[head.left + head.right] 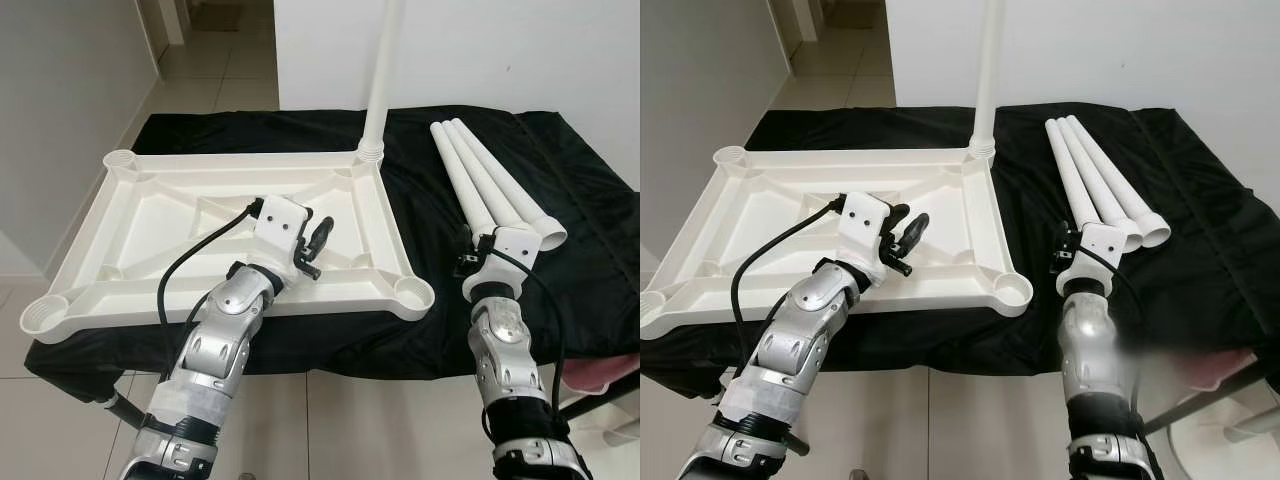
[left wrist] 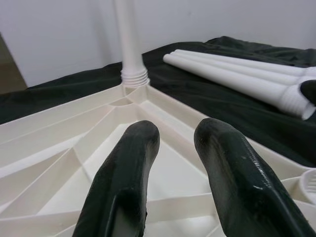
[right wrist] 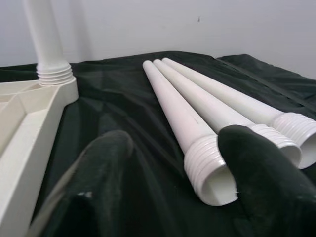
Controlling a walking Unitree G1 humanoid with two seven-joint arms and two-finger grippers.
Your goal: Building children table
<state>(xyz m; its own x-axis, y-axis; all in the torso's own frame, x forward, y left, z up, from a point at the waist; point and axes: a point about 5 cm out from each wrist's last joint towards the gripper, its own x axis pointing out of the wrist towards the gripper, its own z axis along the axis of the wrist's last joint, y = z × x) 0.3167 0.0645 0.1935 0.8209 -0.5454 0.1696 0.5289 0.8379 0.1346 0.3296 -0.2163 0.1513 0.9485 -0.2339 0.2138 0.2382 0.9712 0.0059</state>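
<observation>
A white plastic tabletop [image 1: 240, 157] lies upside down on the black cloth. One white leg [image 1: 385, 70] stands upright, screwed into its far right corner socket. Three loose legs [image 1: 480, 175] lie side by side to the right, threaded ends toward me. My left gripper [image 1: 316, 246] hovers over the tabletop's right half, open, with nothing between its fingers [image 2: 133, 163]. My right gripper [image 3: 177, 138] is open at the near ends of the loose legs. The threaded end of the nearest leg [image 3: 205, 170] lies in the gap between its fingers, not clamped.
The other corner sockets stand open: near right [image 1: 413, 293], near left [image 1: 42, 316], far left [image 1: 120, 158]. The black cloth [image 1: 570, 200] covers the whole table. A white wall rises behind, with tiled floor to the left and below the front edge.
</observation>
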